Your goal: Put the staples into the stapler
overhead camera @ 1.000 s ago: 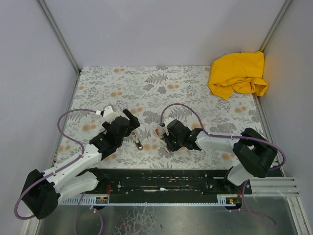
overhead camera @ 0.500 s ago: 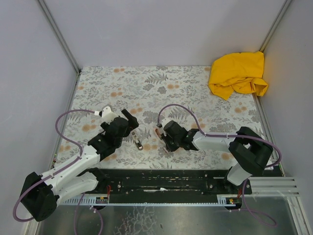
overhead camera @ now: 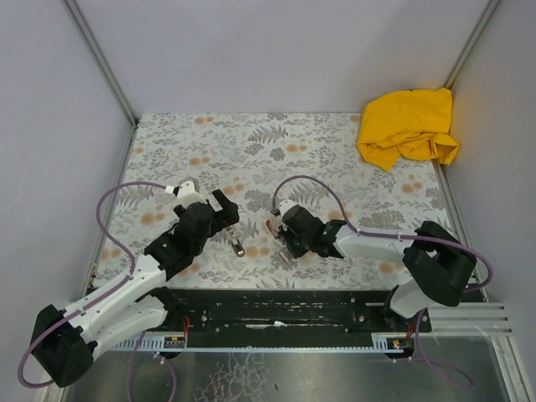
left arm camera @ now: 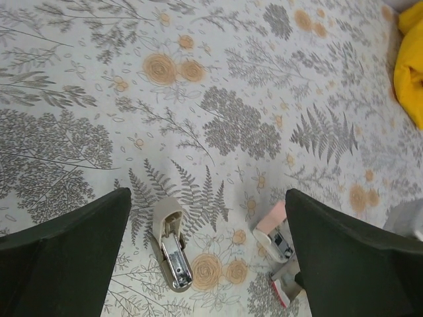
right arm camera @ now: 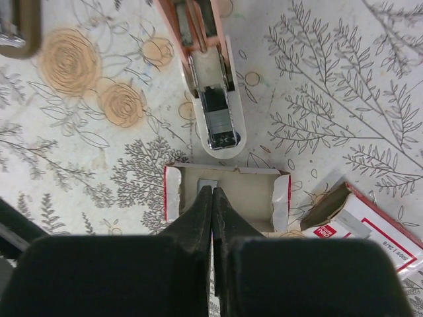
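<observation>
Staples (right arm camera: 206, 186): one short silvery strip lies in the open white & red box tray (right arm camera: 281, 197), right at the tips of the right gripper (right arm camera: 211, 193). That gripper's two dark fingers are pressed together w/ only a hairline btwn them, tips down in the middle of the tray. Whether they actually pinch the strip can't be told. Just beyond the tray's far wall, nearly touching it, lies the stapler (right arm camera: 218, 144), hinged open. Its cream base w/ the silver channel faces up, and its pale-pink top runs away from the gripper. The box's outer sleeve (right arm camera: 370, 224) lies tilted just beside the tray, on the right of the wrist view. In the overhead view the right arm reaches low from its base at bottom right, leftward across the floral table (overhead camera: 276, 142) to about mid-table, wrist cam looking down at a slant. The left gripper (left arm camera: 208, 198) has its fingers spread wide apart & holds nothing. It hangs above the table, angled fwd & down. A second small stapler (left arm camera: 170, 246), beige w/ silver metal, lies on the table btwn the fingers in the wrist view, nearer the left one. The left arm stretches diagonally from bottom left toward mid-table. A yellow cloth (overhead camera: 408, 126) sits bunched in the far right corner, well apart from both arms.
</observation>
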`<action>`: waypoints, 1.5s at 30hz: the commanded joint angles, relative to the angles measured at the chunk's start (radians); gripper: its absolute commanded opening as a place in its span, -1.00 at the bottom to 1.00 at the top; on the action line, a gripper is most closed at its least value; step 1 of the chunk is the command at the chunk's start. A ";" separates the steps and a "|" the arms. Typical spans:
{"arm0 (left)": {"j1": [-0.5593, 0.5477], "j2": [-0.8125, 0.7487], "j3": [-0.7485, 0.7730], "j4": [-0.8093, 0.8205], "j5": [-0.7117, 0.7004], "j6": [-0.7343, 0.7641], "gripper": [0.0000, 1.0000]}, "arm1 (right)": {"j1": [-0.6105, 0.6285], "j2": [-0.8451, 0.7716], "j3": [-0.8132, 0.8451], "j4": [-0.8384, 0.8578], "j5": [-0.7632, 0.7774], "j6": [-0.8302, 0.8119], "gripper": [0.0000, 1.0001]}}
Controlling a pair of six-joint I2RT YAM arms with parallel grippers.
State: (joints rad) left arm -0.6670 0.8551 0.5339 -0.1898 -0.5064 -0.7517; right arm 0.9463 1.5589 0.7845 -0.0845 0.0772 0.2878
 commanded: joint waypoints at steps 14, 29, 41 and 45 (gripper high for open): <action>-0.003 -0.029 -0.100 0.238 0.354 0.175 0.92 | -0.030 -0.056 0.037 -0.070 -0.012 -0.040 -0.58; -0.003 -0.051 -0.127 0.236 0.350 0.161 0.92 | 0.014 0.023 0.098 -0.050 0.017 -0.019 -0.11; -0.004 -0.059 -0.133 0.234 0.340 0.161 0.93 | 0.033 0.063 0.118 -0.073 0.045 -0.018 -0.26; -0.003 -0.055 -0.132 0.236 0.341 0.162 0.93 | 0.036 0.065 0.121 -0.075 0.044 -0.015 -0.25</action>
State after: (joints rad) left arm -0.6670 0.8066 0.4126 -0.0097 -0.1635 -0.6010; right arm 0.9695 1.6211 0.8631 -0.1501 0.0944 0.2630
